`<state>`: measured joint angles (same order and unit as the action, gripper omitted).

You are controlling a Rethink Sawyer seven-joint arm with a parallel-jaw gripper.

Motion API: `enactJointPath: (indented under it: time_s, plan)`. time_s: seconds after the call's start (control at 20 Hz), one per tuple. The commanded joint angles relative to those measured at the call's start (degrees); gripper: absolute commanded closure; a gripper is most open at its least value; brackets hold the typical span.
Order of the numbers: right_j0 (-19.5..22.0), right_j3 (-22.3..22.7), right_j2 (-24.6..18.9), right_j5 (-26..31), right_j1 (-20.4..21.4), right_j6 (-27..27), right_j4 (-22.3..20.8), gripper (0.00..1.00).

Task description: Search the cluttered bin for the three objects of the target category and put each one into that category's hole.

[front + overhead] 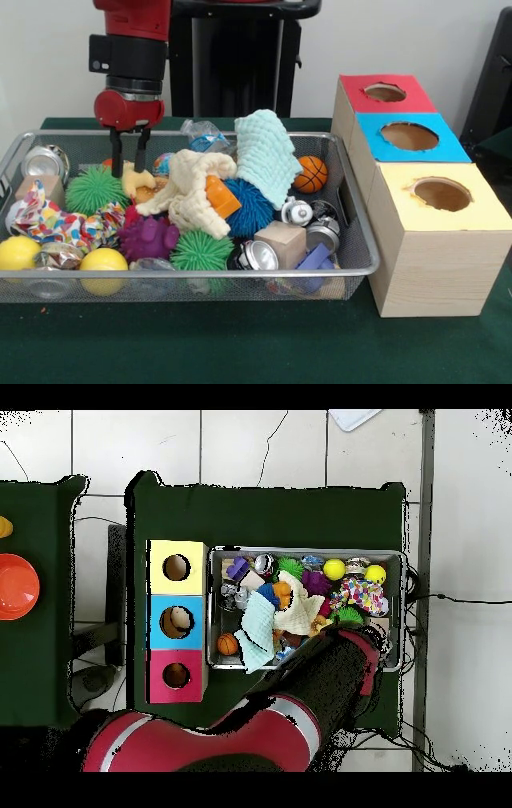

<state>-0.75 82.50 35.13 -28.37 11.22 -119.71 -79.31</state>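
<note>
across the table in the front view, the gripper [130,150] hangs down over the far left part of the bin [352,272], its two dark fingers a little apart and pointing down at a slant, and nothing is held between them. right under the tips sits a tan plush toy [138,182], pale yellow-brown, wedged between the green spiky ball [94,189] and the cream cloth [190,192]. that's the relation that counts: the toy lies directly below and just toward the camera from the fingertips, so the coming move looks like a short straight drop. its shape is half buried, so i can't call a long axis. the red-topped hole [385,92] is well off to the picture's right, at the far end of the row of boxes, past the blue-topped hole [409,135] and the yellow-topped hole [441,193]. no striped orange toy shows clearly here; the orange piece [221,196] in the cloth is hard to read.

from overhead, the arm [300,694] sweeps up from the bottom and covers the near side of the bin [305,551], hiding the gripper and part of the tan toy. the red-topped hole [176,675] looks dark and empty, while something pale seems to sit inside the blue-topped hole [177,622]
</note>
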Motion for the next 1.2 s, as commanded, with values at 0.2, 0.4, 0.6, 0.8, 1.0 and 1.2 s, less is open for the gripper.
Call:
enactJointPath:
  time_s: [0.2, 0.4, 0.6, 0.8, 1.0, 1.2]
  plan:
    - [-0.83, -2.69, -7.50, 3.78, -2.47, -11.90, -2.16, 0.00]
    - [-0.40, -2.63, -8.02, 3.48, -2.70, -12.44, -2.40, 0.00]
    - [-0.11, -2.61, -8.67, 2.74, -3.38, -14.00, -3.26, 0.00]
    - [-0.90, -2.79, -8.65, 2.32, -4.26, -17.04, -5.37, 0.00]
    - [-0.05, -3.06, -10.02, 1.56, -4.91, -17.70, -5.60, 0.00]
    - [-0.07, -3.25, -10.56, 1.28, -5.59, -17.95, -5.95, 0.00]
